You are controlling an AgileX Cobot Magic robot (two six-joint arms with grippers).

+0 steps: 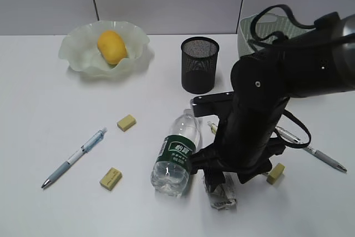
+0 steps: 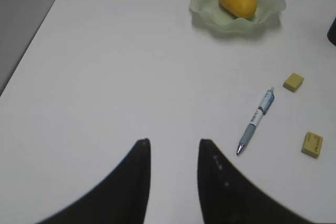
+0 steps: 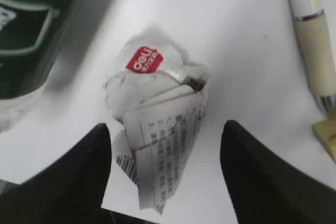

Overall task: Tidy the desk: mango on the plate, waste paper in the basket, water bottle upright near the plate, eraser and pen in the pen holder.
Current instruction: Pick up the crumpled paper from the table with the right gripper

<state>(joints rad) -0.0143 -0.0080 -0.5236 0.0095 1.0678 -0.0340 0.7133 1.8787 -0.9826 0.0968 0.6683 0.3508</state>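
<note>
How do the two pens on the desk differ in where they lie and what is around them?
The blue pen lies in the open at the left, fully visible; the white pen lies at the right, partly hidden behind the right arm. The blue pen has two erasers nearby; the white pen has one eraser close by. Both lie flat on the desk, outside the pen holder.

I see bare desk [image 2: 115,66] left of the pen [image 2: 256,121]; water bottle [image 3: 26,35] crowds the waste paper [image 3: 157,124].

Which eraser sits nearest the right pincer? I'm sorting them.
The eraser right of the crumpled paper, beside the black arm; the other two erasers lie left of the bottle.
</note>
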